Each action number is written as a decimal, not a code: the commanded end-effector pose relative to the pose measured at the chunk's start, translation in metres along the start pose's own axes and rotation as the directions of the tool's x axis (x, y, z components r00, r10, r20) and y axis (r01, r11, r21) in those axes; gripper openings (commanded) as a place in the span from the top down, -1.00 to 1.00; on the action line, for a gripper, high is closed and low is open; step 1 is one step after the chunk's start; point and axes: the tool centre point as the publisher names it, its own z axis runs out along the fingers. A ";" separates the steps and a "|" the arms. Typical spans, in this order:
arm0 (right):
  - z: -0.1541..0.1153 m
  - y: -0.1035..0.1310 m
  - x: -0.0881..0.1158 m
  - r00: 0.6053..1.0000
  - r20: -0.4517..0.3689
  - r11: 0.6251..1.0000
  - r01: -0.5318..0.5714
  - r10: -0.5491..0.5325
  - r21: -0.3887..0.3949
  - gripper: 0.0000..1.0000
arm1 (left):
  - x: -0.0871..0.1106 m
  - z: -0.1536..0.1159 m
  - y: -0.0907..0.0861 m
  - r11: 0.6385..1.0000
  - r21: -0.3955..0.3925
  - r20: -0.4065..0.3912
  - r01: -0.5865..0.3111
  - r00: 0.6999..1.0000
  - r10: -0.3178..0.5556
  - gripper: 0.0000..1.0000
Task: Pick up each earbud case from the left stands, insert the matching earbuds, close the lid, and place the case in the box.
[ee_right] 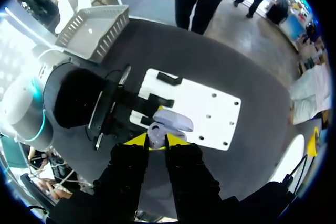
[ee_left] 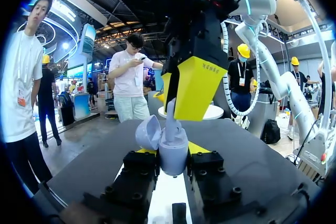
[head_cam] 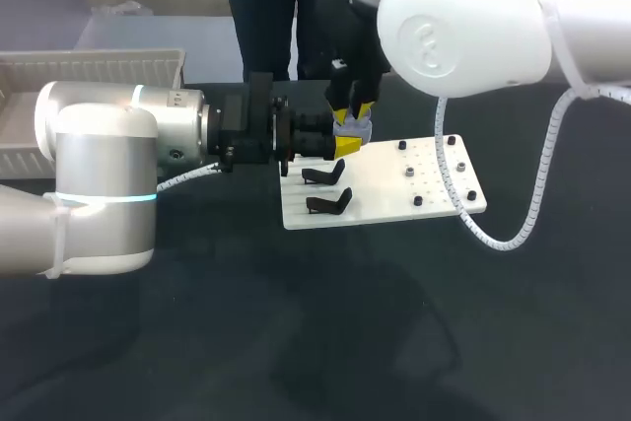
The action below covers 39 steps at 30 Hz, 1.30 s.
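Observation:
A lavender earbud case [ee_left: 173, 156] with its lid [ee_left: 148, 132] swung open sits upright between my left gripper's [ee_left: 172, 153] fingers, which are shut on its body. The case [head_cam: 355, 128] hangs over the far left edge of the white board [head_cam: 394, 184]. My right gripper [head_cam: 353, 110] comes down from above it. Its yellow tips [ee_left: 194, 87] pinch a pale earbud [ee_left: 171, 121], whose lower end is in the case's mouth. In the right wrist view the earbud [ee_right: 155, 129] shows between the right gripper's [ee_right: 156, 140] tips, with the open lid [ee_right: 176, 120] just ahead.
Two empty black stands [head_cam: 325, 175] [head_cam: 330, 202] sit on the board's left part. Small black pegs [head_cam: 452, 142] dot its right part. A white slatted box [head_cam: 89, 71] stands at the table's far left.

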 end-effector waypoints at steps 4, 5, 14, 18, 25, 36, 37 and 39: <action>0.002 0.002 -0.002 1.000 -0.004 1.000 0.001 -0.001 0.001 1.00 | 0.001 0.000 -0.001 1.000 -0.005 0.006 -0.004 1.000 0.004 1.00; 0.003 0.002 -0.002 1.000 -0.005 1.000 0.001 -0.001 0.000 1.00 | 0.001 0.000 -0.001 1.000 -0.005 0.006 -0.004 1.000 0.004 1.00; 0.005 0.002 -0.002 1.000 -0.012 1.000 -0.001 0.001 0.006 1.00 | 0.001 0.000 -0.001 1.000 -0.005 0.006 -0.004 1.000 0.004 1.00; 0.006 0.001 -0.003 1.000 -0.015 1.000 0.000 0.001 0.009 1.00 | 0.001 0.000 -0.001 1.000 -0.005 0.006 -0.004 1.000 0.004 1.00; 0.007 0.002 -0.004 1.000 -0.019 1.000 0.003 -0.003 0.014 1.00 | 0.001 0.000 -0.001 1.000 -0.005 0.006 -0.004 1.000 0.004 1.00; 0.011 0.002 -0.005 0.999 -0.036 1.000 0.004 -0.003 0.023 1.00 | 0.001 0.000 -0.001 1.000 -0.005 0.006 -0.004 1.000 0.004 1.00; 0.011 0.002 -0.005 0.999 -0.037 1.000 0.004 -0.003 0.023 1.00 | 0.001 0.000 -0.001 1.000 -0.005 0.006 -0.004 1.000 0.004 1.00; 0.012 0.001 -0.005 0.999 -0.043 1.000 0.004 -0.003 0.025 1.00 | 0.001 0.000 -0.001 1.000 -0.005 0.006 -0.004 1.000 0.004 1.00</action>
